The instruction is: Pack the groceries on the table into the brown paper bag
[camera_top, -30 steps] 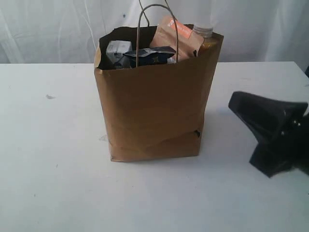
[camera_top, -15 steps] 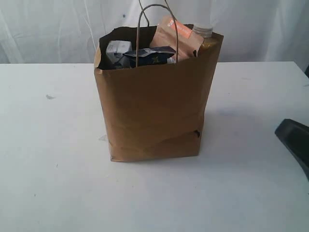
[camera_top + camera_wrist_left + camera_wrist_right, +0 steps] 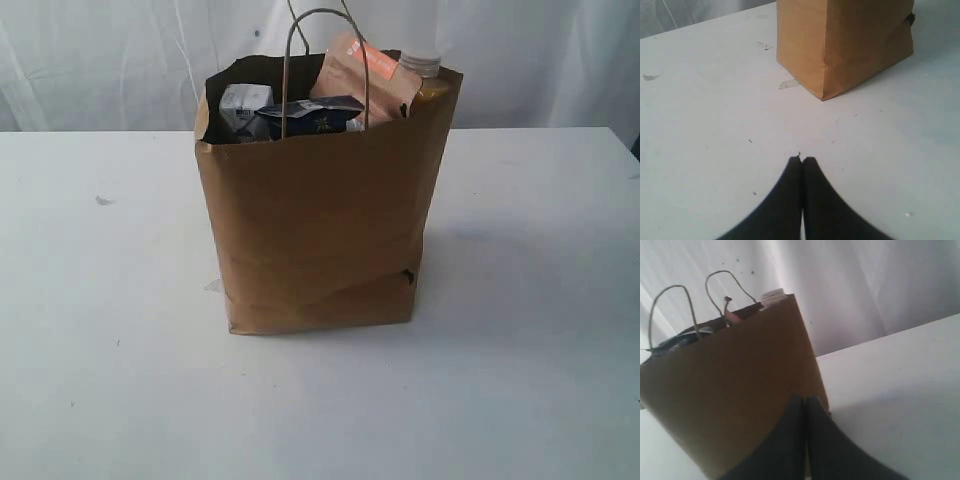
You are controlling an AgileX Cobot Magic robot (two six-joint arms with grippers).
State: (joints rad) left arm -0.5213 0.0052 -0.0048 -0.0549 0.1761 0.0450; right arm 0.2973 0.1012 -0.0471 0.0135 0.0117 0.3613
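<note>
The brown paper bag point(image 3: 320, 210) stands upright mid-table with its loop handles up. Inside it show the white-blue carton point(image 3: 244, 103), the dark-blue spaghetti pack point(image 3: 312, 115), the brown pouch point(image 3: 360, 75) and the white cap of the grain bottle point(image 3: 421, 65). Jar and can are hidden. Neither arm appears in the exterior view. My left gripper point(image 3: 802, 159) is shut and empty over bare table, short of the bag point(image 3: 845, 45). My right gripper point(image 3: 805, 399) is shut and empty, low beside the bag point(image 3: 735, 385).
The white table point(image 3: 520, 380) spreads wide around the bag, with a few small specks such as one on the left point(image 3: 103, 200). A scrap of tape point(image 3: 789, 84) lies at the bag's base. A white curtain hangs behind.
The right arm has pulled back to the right and left the exterior view. The bag and its contents have not moved.
</note>
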